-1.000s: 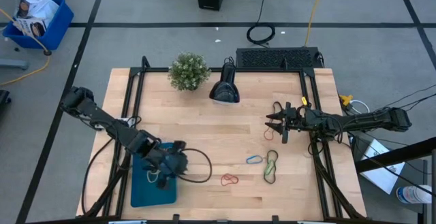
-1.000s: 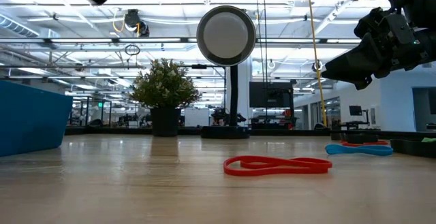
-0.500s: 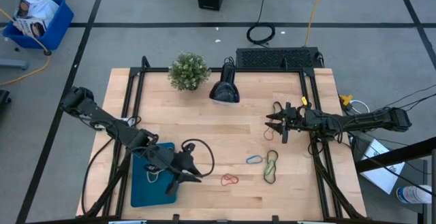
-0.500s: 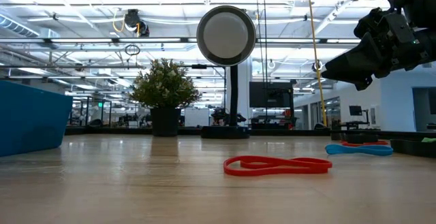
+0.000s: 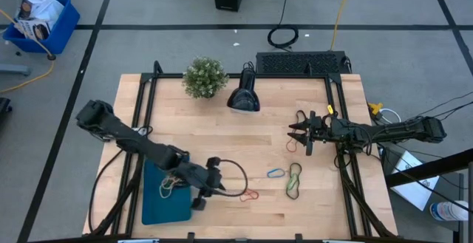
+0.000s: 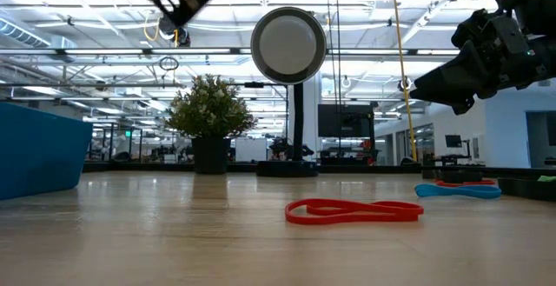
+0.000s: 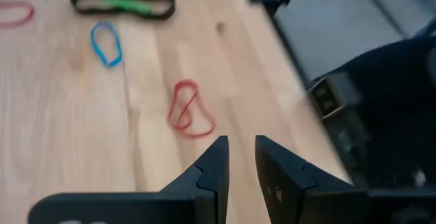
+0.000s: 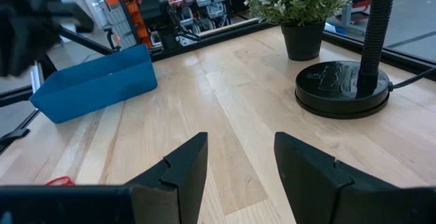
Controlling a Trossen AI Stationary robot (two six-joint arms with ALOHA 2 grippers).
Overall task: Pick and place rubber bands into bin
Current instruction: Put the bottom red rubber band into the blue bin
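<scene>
The job looks partly done. In the high view the bin (image 5: 164, 204) lies at the near left corner of the worktop (image 5: 222, 132), and at least 1 rubber band (image 5: 168, 187) already rests inside it, a pale loop near its far end; how many more are in there I cannot tell, since the left arm covers part of it. On the bare wood 4 loops are plain to see: a red rubber band (image 5: 249, 195), a blue rubber band (image 5: 276, 173), a green-and-dark rubber band (image 5: 294, 181) just beside the blue one, and an orange rubber band (image 5: 293, 146) under the right arm's reach. The left claw (image 5: 211, 187) hangs between the bin and the red band, its fingers (image 7: 214, 166) narrow with only a slim gap, and nothing is caught between them; the red loop lies just ahead of them. The right claw (image 5: 298, 133) waits above the orange band with its fingers (image 8: 187, 159) partly open and empty. So at least 4 picks seem to remain, the red band likely being next.
</scene>
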